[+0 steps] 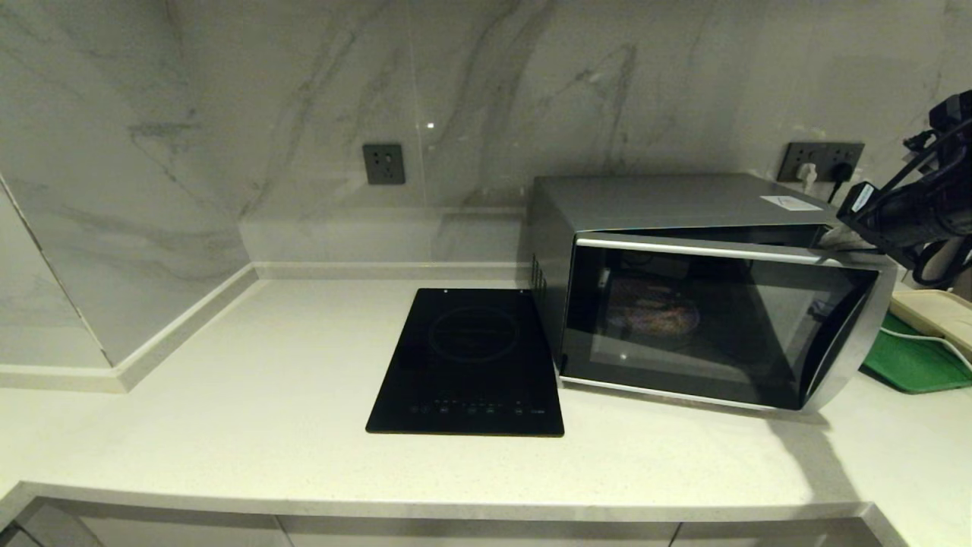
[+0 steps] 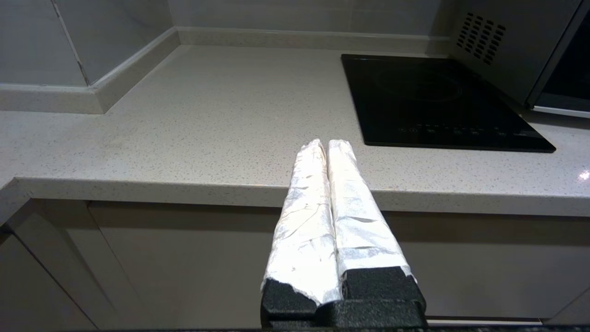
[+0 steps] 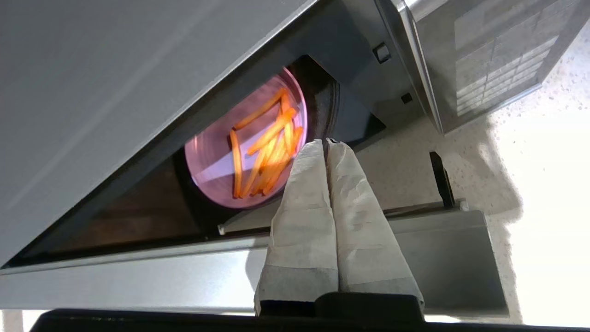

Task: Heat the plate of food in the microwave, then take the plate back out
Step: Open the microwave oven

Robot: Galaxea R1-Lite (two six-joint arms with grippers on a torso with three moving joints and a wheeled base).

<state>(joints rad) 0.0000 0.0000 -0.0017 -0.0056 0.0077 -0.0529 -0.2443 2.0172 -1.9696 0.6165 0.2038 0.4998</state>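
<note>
The silver-grey microwave (image 1: 683, 201) stands at the right of the counter, its dark glass door (image 1: 714, 327) swung out a little at the right. Inside it sits the plate of food (image 3: 209, 159), pale lavender with orange fry sticks, dimly seen through the glass (image 1: 653, 313). My right gripper (image 3: 326, 142) is shut and empty, its tips in the gap at the door's upper right corner (image 1: 834, 238), short of the plate. My left gripper (image 2: 326, 144) is shut and empty, held low in front of the counter's front edge.
A black glass cooktop (image 1: 471, 357) lies flat just left of the microwave. A green tray (image 1: 911, 368) and a beige tray (image 1: 938, 311) sit right of it, under my right arm. Wall sockets (image 1: 383, 163) are behind, one (image 1: 824, 161) with plugs.
</note>
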